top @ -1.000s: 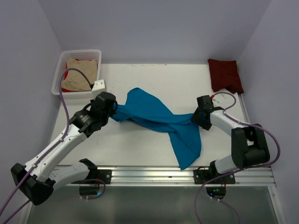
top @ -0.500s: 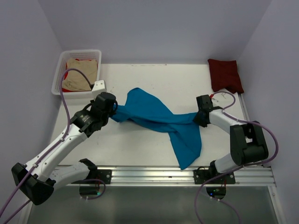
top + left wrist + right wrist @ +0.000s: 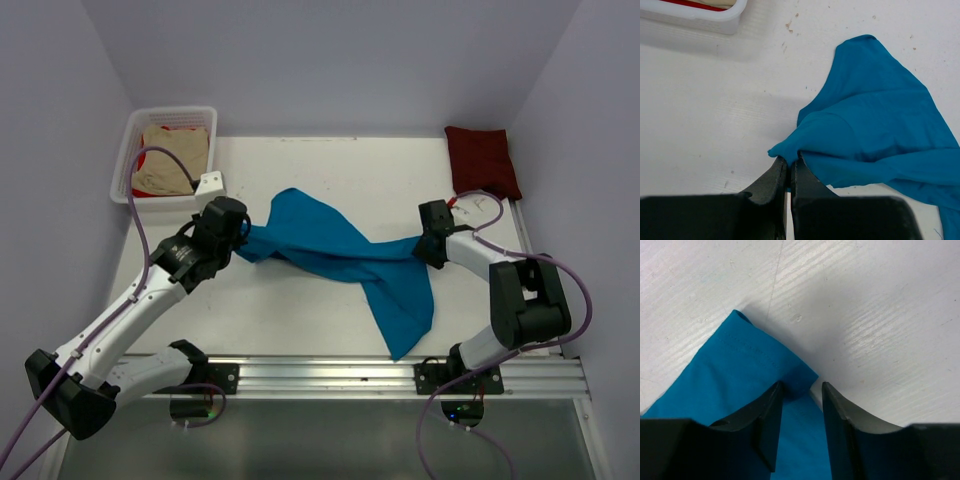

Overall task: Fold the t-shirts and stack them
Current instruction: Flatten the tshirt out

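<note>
The teal shirt (image 3: 340, 250) is laid twisted across the middle of the desk (image 3: 340, 170), drawn out between the two arms, with one end reaching toward the near edge. A bunched fold of it is clamped in the left pincer (image 3: 789, 162), whose fingers are pressed together on the cloth. The right pincer (image 3: 801, 390) is seen apart, with a hemmed corner of the shirt lying between its fingers. A folded maroon shirt (image 3: 483, 160) is placed at the far right corner. A beige shirt (image 3: 160, 168) is seen inside the white basket (image 3: 122, 165) at the far left corner.
</note>
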Motion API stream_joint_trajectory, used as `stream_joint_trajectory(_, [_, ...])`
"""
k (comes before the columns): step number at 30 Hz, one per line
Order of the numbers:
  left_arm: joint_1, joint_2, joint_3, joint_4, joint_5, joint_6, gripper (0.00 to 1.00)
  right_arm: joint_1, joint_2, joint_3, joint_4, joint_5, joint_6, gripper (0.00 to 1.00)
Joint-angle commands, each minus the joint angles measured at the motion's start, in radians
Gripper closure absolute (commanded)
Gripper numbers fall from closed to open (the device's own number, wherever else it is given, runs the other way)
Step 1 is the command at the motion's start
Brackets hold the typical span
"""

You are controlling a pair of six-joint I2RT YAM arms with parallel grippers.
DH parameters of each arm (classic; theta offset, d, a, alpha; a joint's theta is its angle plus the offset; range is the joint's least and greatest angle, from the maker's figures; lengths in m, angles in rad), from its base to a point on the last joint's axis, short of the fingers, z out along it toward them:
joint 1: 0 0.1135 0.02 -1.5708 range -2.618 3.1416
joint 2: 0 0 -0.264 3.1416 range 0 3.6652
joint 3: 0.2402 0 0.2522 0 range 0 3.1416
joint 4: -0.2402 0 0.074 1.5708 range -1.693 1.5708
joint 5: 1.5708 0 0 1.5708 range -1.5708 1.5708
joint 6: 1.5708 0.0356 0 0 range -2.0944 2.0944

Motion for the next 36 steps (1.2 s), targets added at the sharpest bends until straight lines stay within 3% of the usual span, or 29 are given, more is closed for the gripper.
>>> stream_joint_trajectory(1, [0.011,0.005,-0.006,0.024,-0.021,0.01,1.0,-0.009,-0.028,0.019,0.008,0.096,-0.031,0.58])
stream_joint_trajectory(5, [0.011,0.003,-0.006,0.027,-0.018,0.012,1.0,-0.016,-0.012,0.034,0.004,0.107,-0.039,0.43])
stream_joint_trajectory(7, [0.012,0.003,-0.004,0.025,-0.018,0.012,1.0,-0.016,0.001,0.037,0.007,0.107,-0.037,0.44])
stream_joint_trajectory(15, [0.014,-0.003,-0.002,0.018,-0.021,0.013,1.0,-0.018,0.044,0.054,0.042,0.094,-0.04,0.61])
stream_joint_trajectory(22, [0.015,0.001,-0.01,0.025,-0.022,0.015,1.0,-0.018,0.028,0.053,0.041,0.09,-0.042,0.87])
stream_joint_trajectory(26, [0.019,0.012,-0.022,0.033,-0.015,0.013,1.0,-0.018,-0.012,0.042,0.036,0.082,-0.048,0.9])
stream_joint_trajectory(29, [0.022,0.02,-0.062,0.072,-0.008,0.018,1.0,-0.018,-0.035,0.039,0.034,0.083,-0.053,1.0])
stream_joint_trajectory(36, [0.065,0.074,-0.108,0.142,0.085,0.016,1.0,-0.019,-0.055,0.047,0.027,0.036,-0.072,1.0])
